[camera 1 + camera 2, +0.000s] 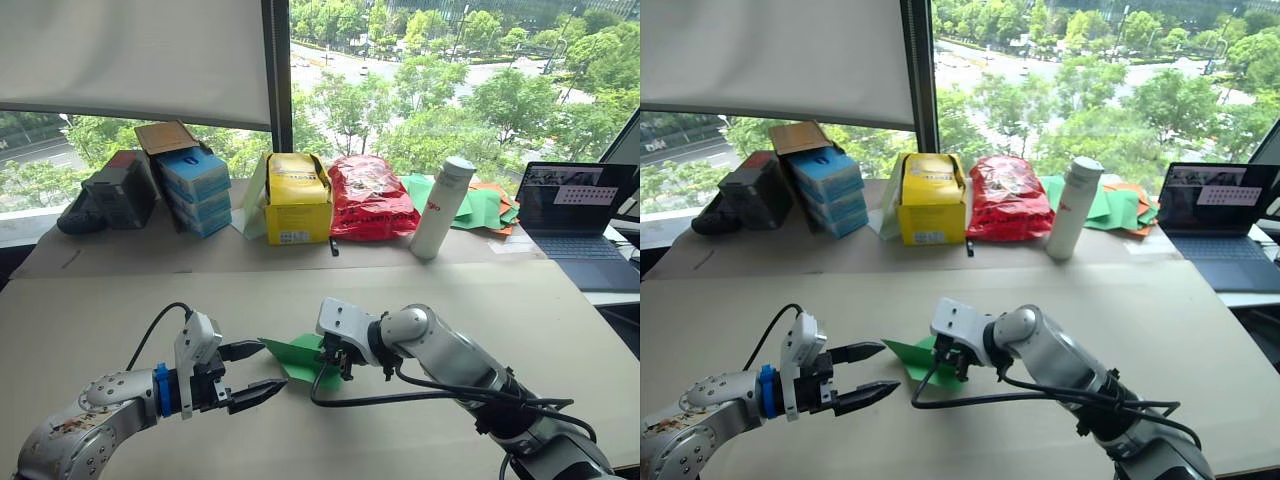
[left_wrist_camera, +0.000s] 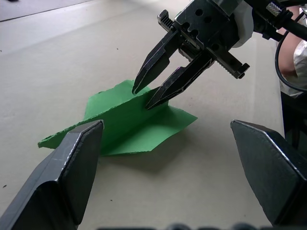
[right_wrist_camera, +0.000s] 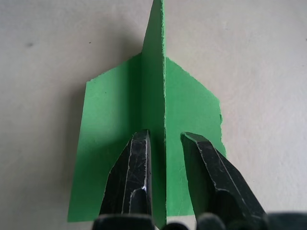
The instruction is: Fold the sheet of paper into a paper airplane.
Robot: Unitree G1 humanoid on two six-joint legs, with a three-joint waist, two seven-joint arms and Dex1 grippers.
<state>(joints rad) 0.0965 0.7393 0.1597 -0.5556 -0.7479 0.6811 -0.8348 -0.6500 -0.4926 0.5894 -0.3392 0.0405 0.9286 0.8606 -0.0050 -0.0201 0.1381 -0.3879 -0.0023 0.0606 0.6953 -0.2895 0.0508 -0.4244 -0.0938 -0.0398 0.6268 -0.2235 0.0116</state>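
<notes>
The sheet of paper is folded into a bright green paper airplane (image 1: 298, 362) that lies on the tan table (image 1: 450, 300), with a raised centre keel and two flat wings (image 3: 192, 108). Its pointed nose faces my left gripper (image 1: 272, 367). That gripper hovers just left of the nose, open wide and empty; its fingers (image 2: 72, 163) frame the plane in the left wrist view. My right gripper (image 1: 335, 365) points down onto the plane's rear. Its fingertips (image 2: 158, 98) straddle the keel (image 3: 153, 72), narrowly open, with a gap on one side.
Along the table's far edge stand blue boxes (image 1: 195, 188), a yellow box (image 1: 297, 198), a red bag (image 1: 370, 198) and a white bottle (image 1: 441, 208). A heap of green and orange sheets (image 1: 485, 207) and a laptop (image 1: 575, 215) are at far right.
</notes>
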